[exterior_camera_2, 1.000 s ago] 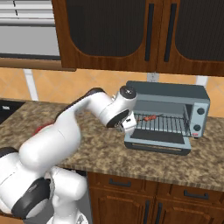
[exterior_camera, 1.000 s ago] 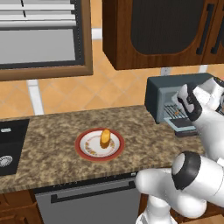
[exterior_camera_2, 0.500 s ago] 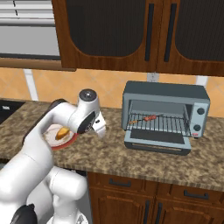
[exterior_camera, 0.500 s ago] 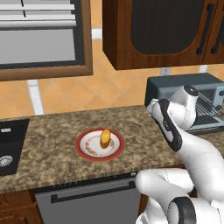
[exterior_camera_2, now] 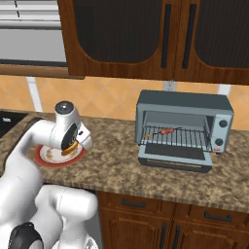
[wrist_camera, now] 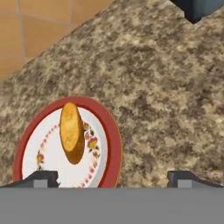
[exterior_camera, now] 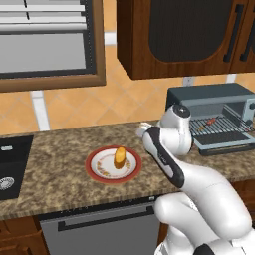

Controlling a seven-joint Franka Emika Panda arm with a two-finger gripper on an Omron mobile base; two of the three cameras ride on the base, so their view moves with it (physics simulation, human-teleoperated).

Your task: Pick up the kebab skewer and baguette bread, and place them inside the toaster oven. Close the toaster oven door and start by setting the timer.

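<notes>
Arm swung left off the toaster oven (exterior_camera_2: pixel 182 129) over the last second and now sits over the plate's right rim. Baguette bread (exterior_camera: pixel 119 157) hasn't moved: on the white well of the red-rimmed plate, alone, upright-ish in the left base view, lying lengthwise in the hand view (wrist_camera: pixel 72 131).

Kebab skewer (exterior_camera_2: pixel 163 131) is already on the wire rack inside the oven, lying roughly left-right near the rack's front left. Toaster oven door (exterior_camera_2: pixel 175 158) is dropped flat open on the granite counter (exterior_camera_2: pixel 121 170).

Gripper (wrist_camera: pixel 113 177) is spread wide, nothing between the fingertips (wrist_camera: pixel 41 177); in the hand view the plate's right rim sits between them, bread above the left tip, not touching. Height over the plate can't be judged.

Further out: dark sink (exterior_camera: pixel 10 167) at the counter's left end, window (exterior_camera: pixel 45 40) above it, dark wood wall cabinets (exterior_camera_2: pixel 146 34) over the oven, tiled orange backsplash behind.
</notes>
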